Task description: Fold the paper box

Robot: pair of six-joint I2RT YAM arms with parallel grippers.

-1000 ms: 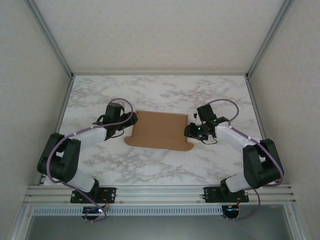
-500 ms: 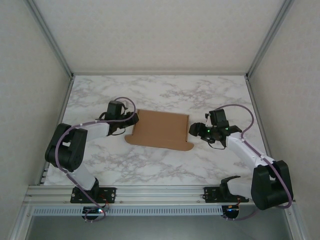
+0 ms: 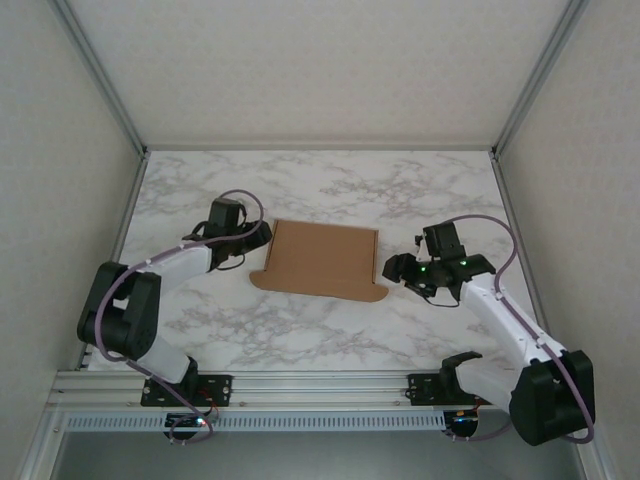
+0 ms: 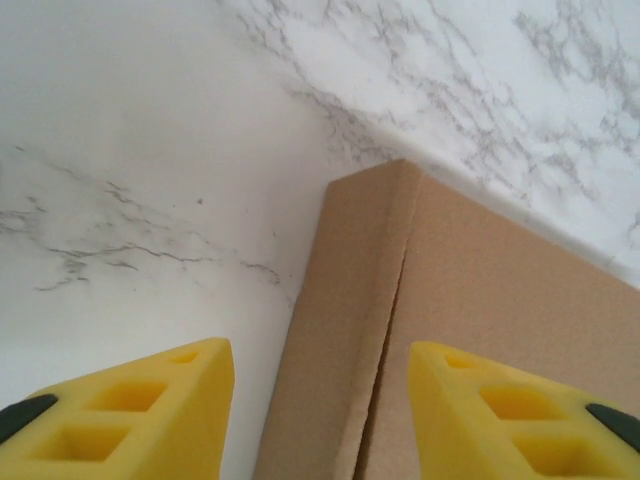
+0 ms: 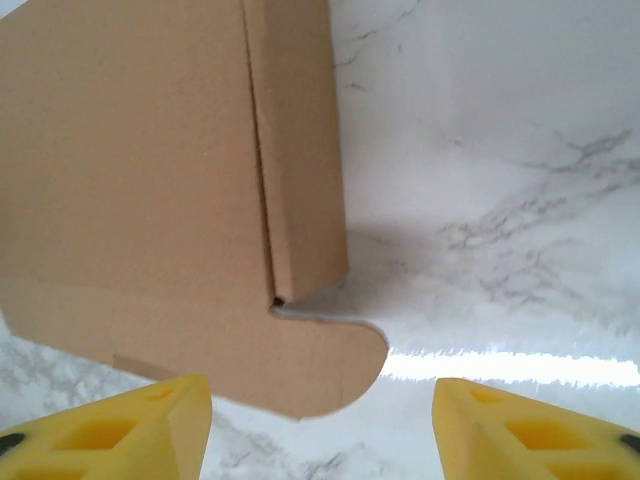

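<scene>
The paper box [image 3: 320,258] is seen lying in the middle of the marble table [image 3: 330,185], between the two arms. It is made of plain brown, unprinted cardboard and is shaped as a shallow, flat rectangle. Along its near edge a wider flap is spread flat on the table, with rounded corners that project past both short sides. In the left wrist view the box [image 4: 480,330] is shown with a narrow folded strip along its left side, parted from the top panel by a thin dark seam. In the right wrist view the same kind of strip is seen along the right side of the box [image 5: 150,180], ending at a small notch above the rounded corner. The left gripper [image 3: 262,233] is placed just beside the box's left far corner, its jaws parted and nothing clasped between its yellow fingers [image 4: 130,410]. The right gripper [image 3: 392,268] is placed just beside the right near corner, its jaws spread wide and nothing held.
</scene>
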